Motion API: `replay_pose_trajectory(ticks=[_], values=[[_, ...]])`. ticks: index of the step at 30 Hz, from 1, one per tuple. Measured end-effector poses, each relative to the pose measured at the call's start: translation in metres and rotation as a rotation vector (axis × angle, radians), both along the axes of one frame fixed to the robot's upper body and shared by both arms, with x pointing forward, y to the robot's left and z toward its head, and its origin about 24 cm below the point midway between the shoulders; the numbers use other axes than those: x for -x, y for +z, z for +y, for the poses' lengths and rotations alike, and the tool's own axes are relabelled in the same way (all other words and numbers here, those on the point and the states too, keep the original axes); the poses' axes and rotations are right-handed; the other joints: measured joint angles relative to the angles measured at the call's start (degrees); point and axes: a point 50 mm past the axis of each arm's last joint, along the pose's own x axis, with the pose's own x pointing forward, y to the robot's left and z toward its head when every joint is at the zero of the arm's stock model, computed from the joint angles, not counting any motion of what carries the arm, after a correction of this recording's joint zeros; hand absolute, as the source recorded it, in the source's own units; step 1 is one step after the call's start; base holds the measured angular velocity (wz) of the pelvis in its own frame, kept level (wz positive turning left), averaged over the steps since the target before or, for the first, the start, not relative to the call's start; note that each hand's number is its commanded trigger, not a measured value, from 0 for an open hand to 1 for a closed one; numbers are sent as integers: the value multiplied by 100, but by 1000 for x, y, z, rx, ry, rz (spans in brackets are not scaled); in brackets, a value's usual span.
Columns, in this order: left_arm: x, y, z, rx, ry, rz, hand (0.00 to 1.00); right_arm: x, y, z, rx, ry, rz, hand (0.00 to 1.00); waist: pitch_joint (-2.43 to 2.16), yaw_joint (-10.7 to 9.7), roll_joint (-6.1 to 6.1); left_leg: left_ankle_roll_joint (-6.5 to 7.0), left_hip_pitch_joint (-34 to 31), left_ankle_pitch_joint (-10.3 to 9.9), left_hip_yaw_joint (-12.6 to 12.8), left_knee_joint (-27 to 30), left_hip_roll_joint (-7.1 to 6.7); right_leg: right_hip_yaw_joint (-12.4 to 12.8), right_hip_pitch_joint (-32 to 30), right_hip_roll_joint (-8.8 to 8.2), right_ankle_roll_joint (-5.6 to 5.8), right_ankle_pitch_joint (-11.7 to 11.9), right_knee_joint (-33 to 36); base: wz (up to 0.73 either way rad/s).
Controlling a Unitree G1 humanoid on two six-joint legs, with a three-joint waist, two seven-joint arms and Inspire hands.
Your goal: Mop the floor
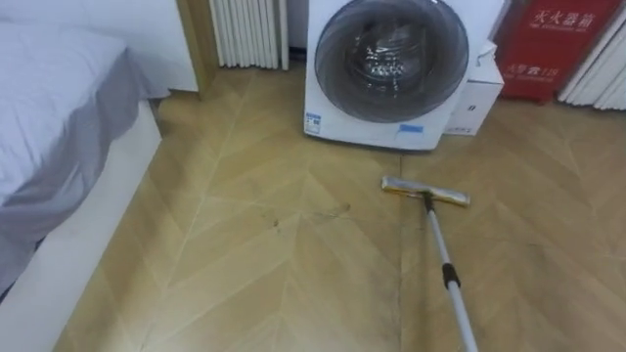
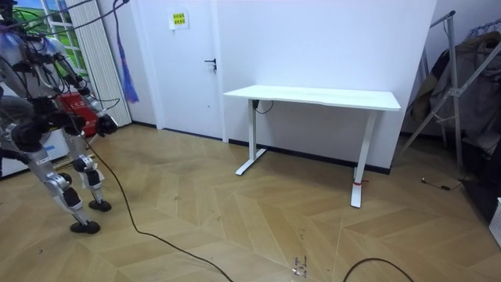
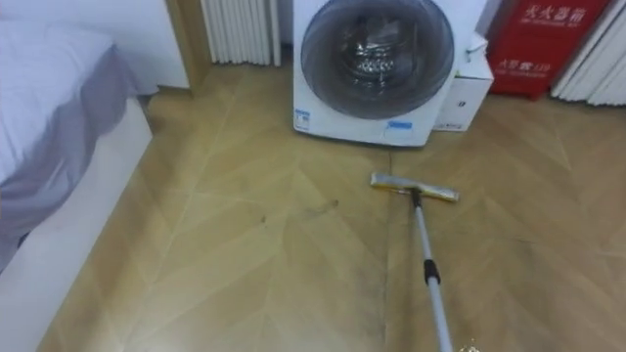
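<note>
The silver-poled, flat-headed mop point(image 1: 426, 193) is laid on the wooden floor ahead of the right hand point(image 2: 106, 123); its grasp cannot be told.

Herringbone wood floor point(image 3: 245, 279). Upper centre: a white washing machine point(image 3: 377, 64) with a round dark door, and a white box point(image 3: 462, 96) just beside its right side. Upper right: a red cabinet point(image 3: 543, 44). Top, left of the machine: a white radiator point(image 3: 235, 27). Left edge: a bed point(image 3: 49, 108) under a grey sheet. Right of centre: a mop point(image 3: 430, 274), its flat head on the floor near the machine's front and its pole running to the bottom edge. Faint dark marks point(image 3: 313, 209) lie left of the head.
</note>
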Motion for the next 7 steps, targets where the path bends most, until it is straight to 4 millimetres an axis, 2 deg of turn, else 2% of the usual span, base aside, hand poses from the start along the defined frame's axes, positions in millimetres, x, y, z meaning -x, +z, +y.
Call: replay_pose_trajectory(ticks=[3,7], values=[[5,0,0,-2,14,21,0,-5,-1,2,-13,-1,-5,100,2,-17,1,8,16,-5,-7,-65,4,70,-9,42,39,65,-33,0],[15,0,1,-10,11,64,0,-14,-1,2,-25,29,-23,100,4,-23,5,63,54,-47,-7,-130,14,68,12,84,23,142,-40,-6]])
